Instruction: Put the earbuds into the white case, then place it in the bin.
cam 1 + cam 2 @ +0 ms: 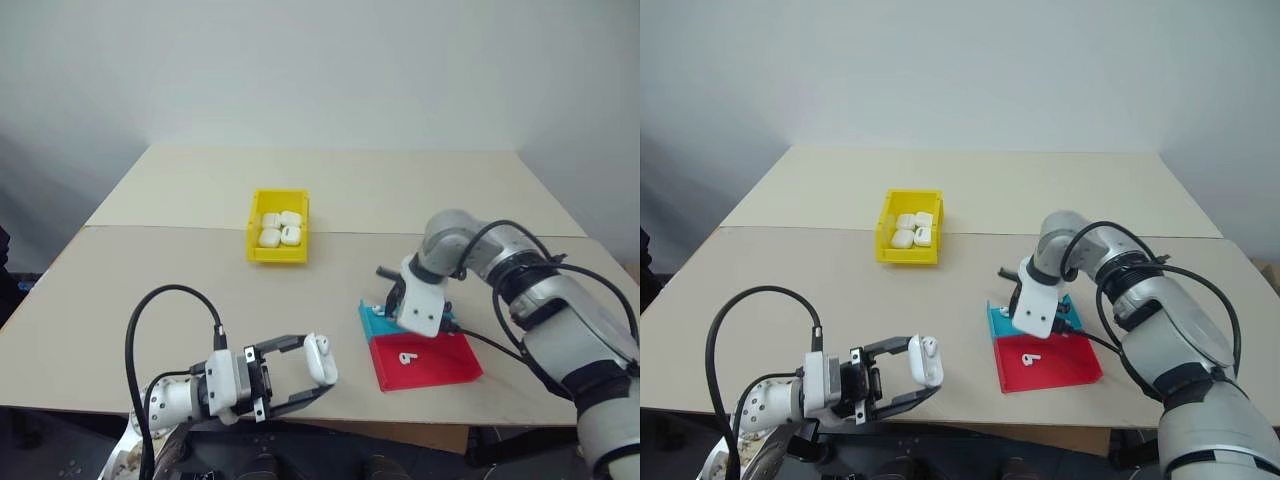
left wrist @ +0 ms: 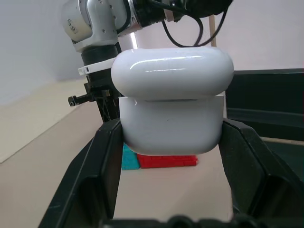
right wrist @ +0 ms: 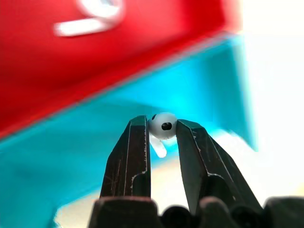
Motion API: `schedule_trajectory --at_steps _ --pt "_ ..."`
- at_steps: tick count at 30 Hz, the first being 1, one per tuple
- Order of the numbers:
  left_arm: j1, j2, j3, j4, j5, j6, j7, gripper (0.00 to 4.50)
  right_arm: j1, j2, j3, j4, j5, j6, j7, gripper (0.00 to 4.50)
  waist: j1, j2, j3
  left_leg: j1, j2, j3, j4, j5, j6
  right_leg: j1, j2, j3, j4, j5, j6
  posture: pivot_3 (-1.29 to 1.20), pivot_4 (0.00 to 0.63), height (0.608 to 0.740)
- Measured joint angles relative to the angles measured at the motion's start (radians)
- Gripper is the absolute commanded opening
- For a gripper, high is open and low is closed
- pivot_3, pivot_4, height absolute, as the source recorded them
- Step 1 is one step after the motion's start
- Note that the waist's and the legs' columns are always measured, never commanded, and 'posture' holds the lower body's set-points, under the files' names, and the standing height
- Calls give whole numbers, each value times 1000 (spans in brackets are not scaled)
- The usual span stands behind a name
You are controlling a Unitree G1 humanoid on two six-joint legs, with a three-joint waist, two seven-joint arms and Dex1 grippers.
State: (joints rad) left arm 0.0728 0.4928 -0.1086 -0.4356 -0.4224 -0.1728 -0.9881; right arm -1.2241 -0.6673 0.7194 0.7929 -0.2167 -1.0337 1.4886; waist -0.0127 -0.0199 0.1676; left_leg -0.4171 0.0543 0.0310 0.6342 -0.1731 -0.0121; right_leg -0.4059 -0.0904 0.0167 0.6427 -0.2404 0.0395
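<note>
My left gripper (image 1: 315, 368) is near the table's front edge, shut on the white case (image 1: 320, 358). The case stands upright between the black fingers (image 2: 108, 147), its lid slightly raised off the body (image 2: 171, 128). Above the teal tray (image 1: 372, 322) my right gripper (image 1: 392, 297) points steeply down. It is shut on one tiny white earbud (image 3: 164, 124), whose stem hangs below the fingertips. A second earbud (image 1: 406, 358) lies on the red tray (image 1: 440, 365). The yellow bin (image 1: 277, 256) sits at mid-table, left of the right arm.
Several other white cases (image 1: 280, 231) lie inside the bin. The teal and red trays touch each other near the front right of the table. A seam (image 1: 160, 228) crosses the tabletop under the bin. Black cables loop from both wrists.
</note>
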Motion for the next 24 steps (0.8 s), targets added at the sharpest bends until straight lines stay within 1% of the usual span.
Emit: schedule_trajectory --at_steps 2,5,8,10,12,14,15,18,20,24 --pt "-41 -17 7 4 -14 7 16 2736 29 -50 -71 -93 99 126 23 668 4 0 0 0 0 0 0 0 0 1 0 -1 -1 0 0 0 150 740" --pt "-114 -41 18 9 -53 31 40 2736 134 -147 -218 -313 262 457 16 668 14 0 0 -1 0 0 0 0 0 1 -1 -1 -1 0 1 0 150 740" --pt "-152 -59 22 15 -87 53 51 2736 249 -223 -352 -535 402 767 -36 668 17 0 0 -1 0 0 0 0 0 0 -1 -1 -1 0 1 0 150 740" --pt "-171 -67 19 20 -103 72 51 2736 330 -268 -452 -699 533 991 -83 668 15 0 0 -2 0 0 -1 0 0 0 -1 -1 -1 0 1 0 150 740" --pt "-197 -71 16 23 -130 96 48 2736 414 -308 -578 -872 727 1230 -157 668 17 0 0 -2 0 -1 -1 0 0 0 0 -1 -1 0 1 0 150 740" --pt "-225 -73 15 29 -143 117 43 2736 458 -325 -687 -997 887 1402 -238 668 17 0 0 -2 0 -1 0 0 0 0 0 -1 -2 -1 1 0 150 740" --pt "-244 -78 14 37 -153 128 39 2736 480 -325 -745 -1059 992 1489 -298 668 17 -1 0 -2 0 -1 0 0 0 1 0 -1 -2 -1 2 0 150 740" --pt "-283 -94 9 54 -168 148 31 2736 519 -283 -860 -1171 1273 1669 -471 668 15 -1 0 -2 0 -1 1 0 0 2 0 -1 -2 -1 2 0 150 740" --pt "-303 -109 3 68 -171 158 23 2736 557 -251 -901 -1226 1420 1733 -572 668 17 -1 0 -3 -1 -1 2 0 0 2 0 -1 -2 -1 2 0 150 740" --pt "-335 -125 -6 96 -173 172 3 2736 590 -200 -908 -1286 1602 1801 -732 668 17 -1 0 -4 -1 -2 3 0 0 1 0 -1 -2 0 3 0 150 740"
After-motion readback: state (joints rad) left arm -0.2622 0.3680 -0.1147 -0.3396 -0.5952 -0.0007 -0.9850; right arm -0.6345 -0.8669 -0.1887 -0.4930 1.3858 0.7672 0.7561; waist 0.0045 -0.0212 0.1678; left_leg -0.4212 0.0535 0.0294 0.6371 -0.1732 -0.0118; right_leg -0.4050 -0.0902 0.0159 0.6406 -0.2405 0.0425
